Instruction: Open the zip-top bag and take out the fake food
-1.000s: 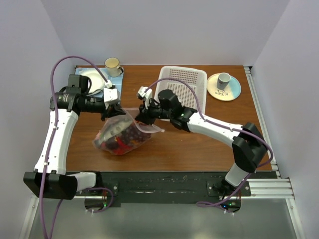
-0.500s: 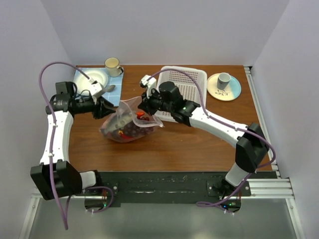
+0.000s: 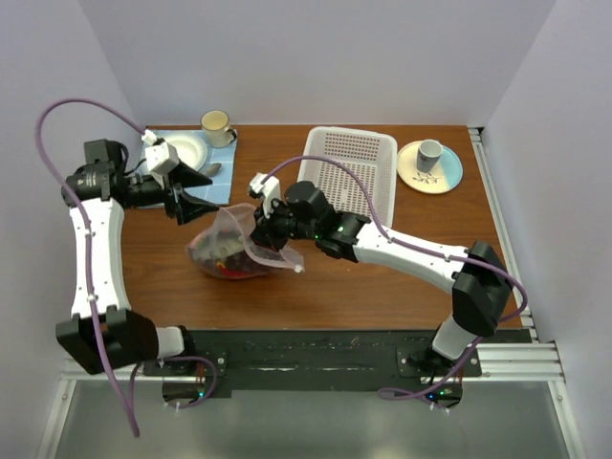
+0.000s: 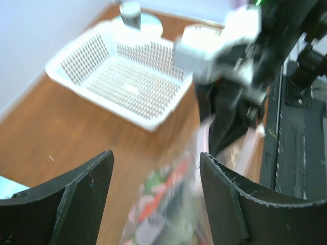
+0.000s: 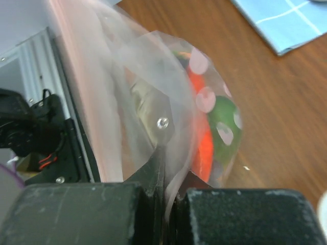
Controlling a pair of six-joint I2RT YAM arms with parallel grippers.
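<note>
The zip-top bag (image 3: 234,251) is clear with pinkish dots and rests on the wooden table, its mouth edge lifted. Fake food (image 3: 222,260) shows through it as red, orange and green pieces (image 5: 200,145). My right gripper (image 3: 264,229) is shut on the bag's film (image 5: 153,87) near the pink zip strip; in the right wrist view the plastic runs pinched between the closed jaws (image 5: 171,190). My left gripper (image 3: 187,204) stands open just left of the bag, holding nothing. In the left wrist view the blurred bag (image 4: 168,204) lies beyond its spread fingers (image 4: 232,204).
A white perforated basket (image 3: 349,164) stands at the back centre, also in the left wrist view (image 4: 120,76). A plate with a grey cup (image 3: 429,164) is at the back right. A white dish (image 3: 187,148) on a blue cloth (image 5: 286,23) and a mug (image 3: 217,122) sit at the back left.
My left gripper has opened, let go of the bag and drawn back to the left. My right gripper has shifted left and nearer, still holding the bag's edge.
</note>
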